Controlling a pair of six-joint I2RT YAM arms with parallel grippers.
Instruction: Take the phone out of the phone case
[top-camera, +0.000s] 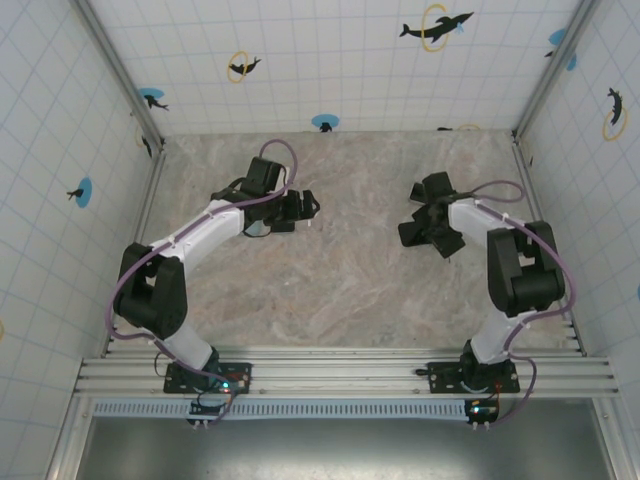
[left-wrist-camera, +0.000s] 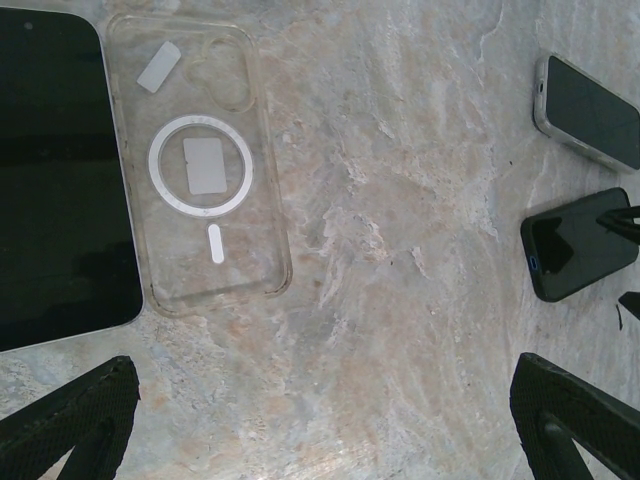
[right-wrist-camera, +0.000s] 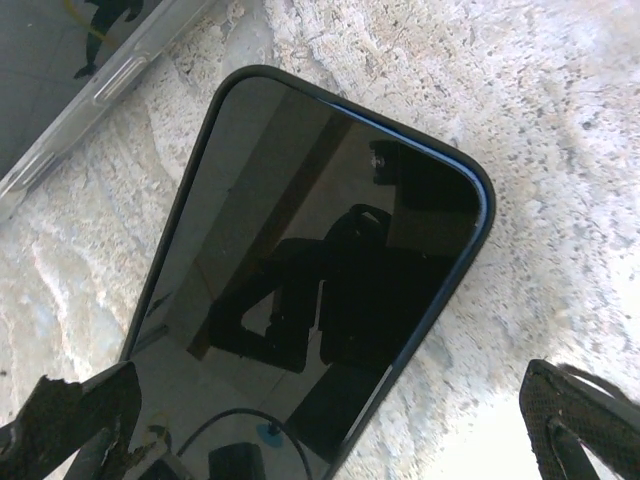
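Note:
A phone in a dark blue phone case (right-wrist-camera: 320, 290) lies screen up on the stone table. My right gripper (right-wrist-camera: 330, 410) hovers just above it, open, one finger over the phone's edge and the other off to its side. The same cased phone (left-wrist-camera: 575, 240) sits at the right of the left wrist view with a black fingertip over its edge. My left gripper (left-wrist-camera: 325, 400) is open over bare table, nothing between its fingers (left-wrist-camera: 75, 415). In the top view the left gripper (top-camera: 300, 210) is left of centre and the right gripper (top-camera: 430, 225) is right of centre.
An empty clear case (left-wrist-camera: 200, 170) with a white ring lies beside a bare phone (left-wrist-camera: 55, 180) at the left. Another phone in a clear case (left-wrist-camera: 590, 110) lies beyond the dark one, with its edge (right-wrist-camera: 90, 60) at top left. Tiled walls (top-camera: 330, 60) enclose the table.

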